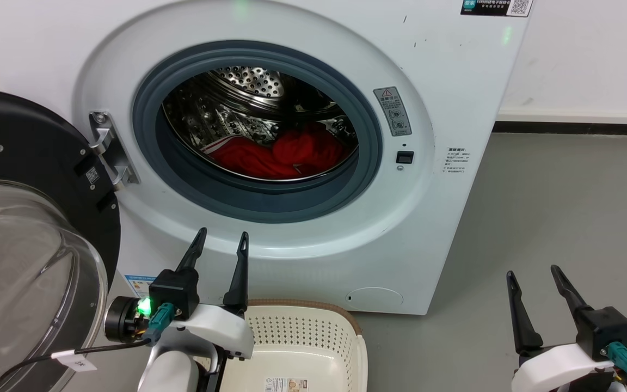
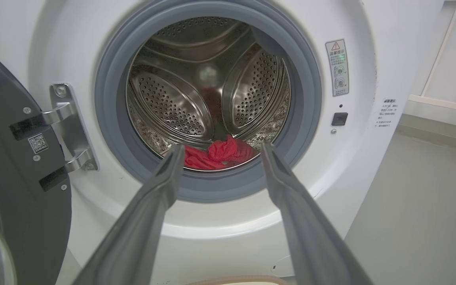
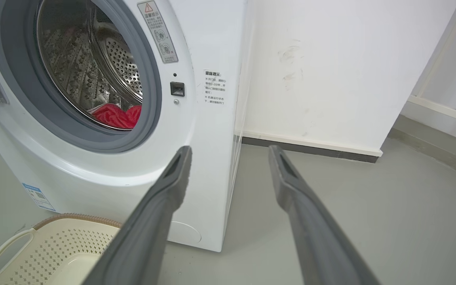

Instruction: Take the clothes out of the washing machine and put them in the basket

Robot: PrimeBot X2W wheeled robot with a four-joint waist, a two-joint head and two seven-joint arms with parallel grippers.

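The door (image 1: 19, 141) of the washing machine (image 1: 444, 228) hangs wide open at the far left, so the round opening is free. Just right of the door, the left gripper (image 1: 223, 234) stands low in front of the machine, below the grey seal (image 1: 370, 147). Its two fingers are spread apart with nothing between them, and in the left wrist view they point toward the load. The basket (image 1: 302, 332) sits on the floor (image 1: 536, 207) near the robot, against the foot of the machine and under the opening. The part of it in view holds no fabric.

Further in, the clothes (image 1: 286, 152) lie as a red heap on the bottom of the drum (image 2: 172, 103), toward its right side. A white-striped edge shows at the heap's left. At the far right, the right gripper (image 1: 532, 272) hangs over bare floor, well apart from the opening, its jaws likewise open and empty.

I judge this to be the first step, the reach for the load, with no garment out yet. The left arm looks best placed for it. The next move calls for it to rise over the seal, go deep into the drum, come down on the heap and close on a thick fold. The fingers must clear the lip on the way in and out.
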